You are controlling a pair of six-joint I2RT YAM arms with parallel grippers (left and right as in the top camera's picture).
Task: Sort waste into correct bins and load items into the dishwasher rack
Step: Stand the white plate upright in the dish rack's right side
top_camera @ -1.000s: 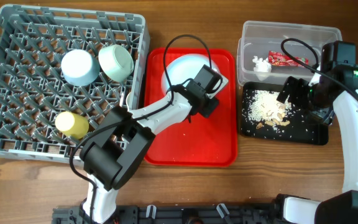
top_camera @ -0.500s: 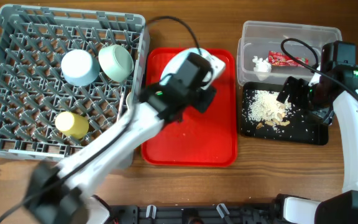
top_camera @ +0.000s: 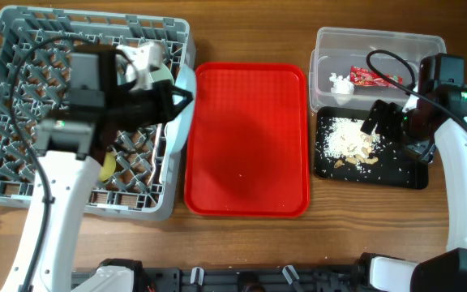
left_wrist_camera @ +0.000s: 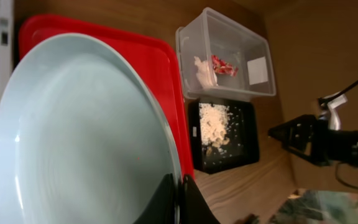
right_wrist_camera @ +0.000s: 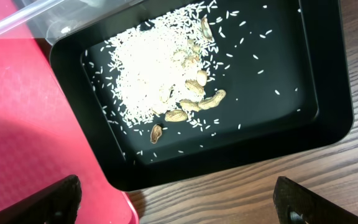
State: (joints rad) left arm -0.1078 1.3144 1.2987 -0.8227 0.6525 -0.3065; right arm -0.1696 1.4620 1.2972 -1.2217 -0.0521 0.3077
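Note:
My left gripper [top_camera: 173,99] is shut on the rim of the pale blue plate [top_camera: 183,109] and holds it on edge over the right side of the grey dishwasher rack [top_camera: 23,49]. In the left wrist view the plate [left_wrist_camera: 73,137] fills the left and my gripper [left_wrist_camera: 180,198] pinches its rim. My right gripper [top_camera: 400,134] hovers open and empty over the black tray [top_camera: 408,174], which holds rice scraps [top_camera: 345,138]. The clear tub [top_camera: 379,40] holds the red wrapper [top_camera: 371,78] and the white tissue [top_camera: 340,84]. The yellow cup [top_camera: 108,169] peeks out under my left arm. The bowls, fork and spoon are mostly hidden.
The large red tray [top_camera: 247,138] lies between the rack and the bins with nothing on it. In the right wrist view the black tray [right_wrist_camera: 328,93] with rice [right_wrist_camera: 148,81] and nut-like scraps [right_wrist_camera: 194,99] lies just ahead of the open fingers [right_wrist_camera: 48,202], and the red tray [right_wrist_camera: 23,124] is at the left.
My left arm has lifted the plate off the red tray and swung it left to the rack's right side. The right arm has not moved.

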